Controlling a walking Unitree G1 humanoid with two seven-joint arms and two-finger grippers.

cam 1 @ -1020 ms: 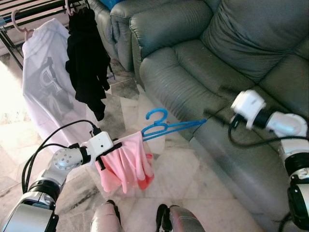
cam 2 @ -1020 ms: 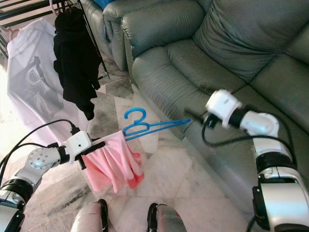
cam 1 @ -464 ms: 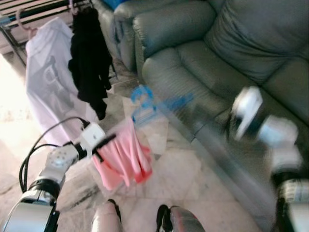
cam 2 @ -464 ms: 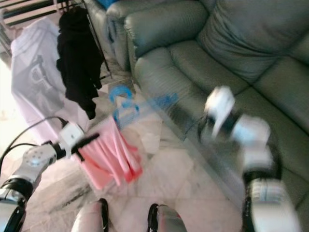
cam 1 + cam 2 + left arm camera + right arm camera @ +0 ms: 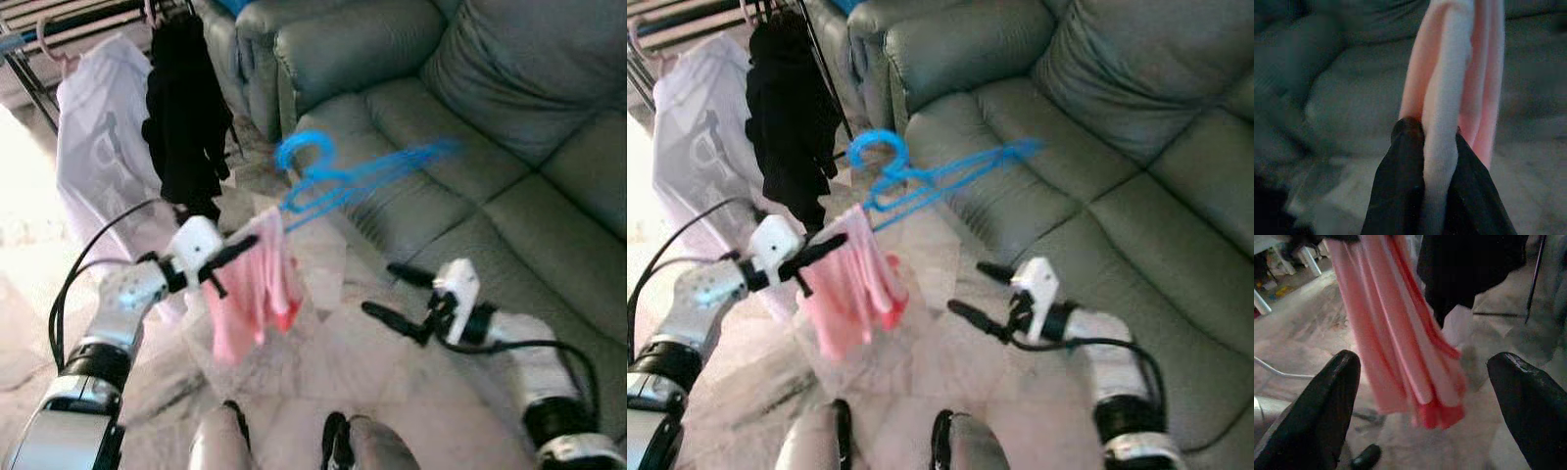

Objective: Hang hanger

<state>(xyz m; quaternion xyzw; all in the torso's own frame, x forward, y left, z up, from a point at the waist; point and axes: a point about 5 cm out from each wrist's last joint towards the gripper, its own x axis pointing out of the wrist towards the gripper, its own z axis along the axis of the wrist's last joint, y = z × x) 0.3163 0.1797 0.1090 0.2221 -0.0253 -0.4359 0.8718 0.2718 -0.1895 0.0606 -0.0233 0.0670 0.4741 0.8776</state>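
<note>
A blue plastic hanger [image 5: 338,176] carries a pink garment [image 5: 250,299] bunched at one end; its hook points up and its free arm juts out over the sofa. My left gripper [image 5: 233,257] is shut on the pink cloth at the hanger's end, and the left wrist view has the black fingers [image 5: 1400,181] pinching the pink folds [image 5: 1447,98]. My right gripper [image 5: 380,290] hangs open, low and to the right of the garment, apart from the hanger. Between its spread fingertips [image 5: 1312,406] the pink garment [image 5: 1396,333] shows.
A drying rack [image 5: 59,29] at the back left holds a white shirt [image 5: 98,127] and a black garment [image 5: 186,108] on hangers. A grey-green leather sofa [image 5: 470,117] takes up the right side. Pale marble floor [image 5: 323,352] lies below, with my feet at the bottom edge.
My right gripper has come away from the hanger's far end and dropped low, open, toward the garment. The left arm has lifted the hanger and pink garment higher, nearer the rack.
</note>
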